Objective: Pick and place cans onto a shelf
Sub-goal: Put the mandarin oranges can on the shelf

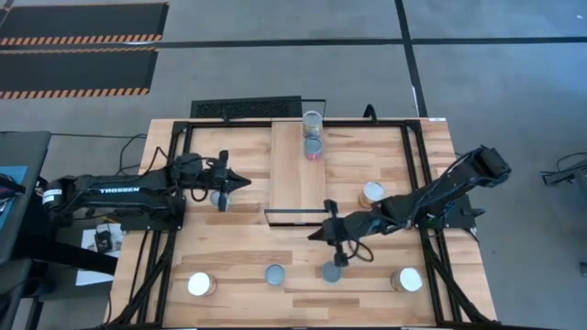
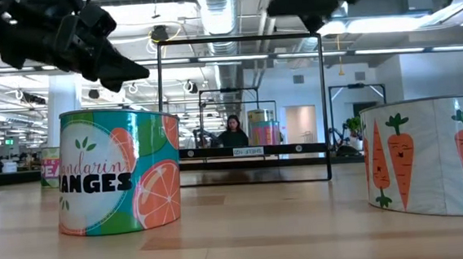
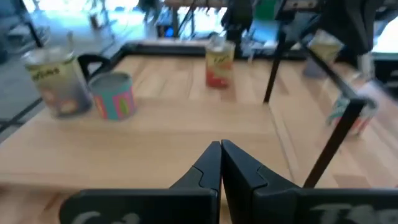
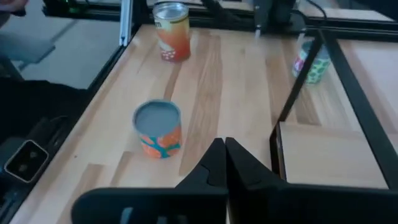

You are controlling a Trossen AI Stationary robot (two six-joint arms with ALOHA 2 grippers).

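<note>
Hovering my right gripper (image 1: pixel 315 235) just off the near end of the pale light-wood shelf with its thin black frame (image 1: pixel 299 174), I have its fingers pressed together on nothing, so no can is in hand. Two small tins (image 1: pixel 313 135) already stand at the shelf's far end, presumably to leave the near part free, while six others, among them the grey-topped orange-and-teal tin (image 4: pixel 158 129), wait scattered on the tabletop (image 1: pixel 238 261). My left gripper (image 1: pixel 246 181) moves beside the shelf, fingers closed and empty.
</note>
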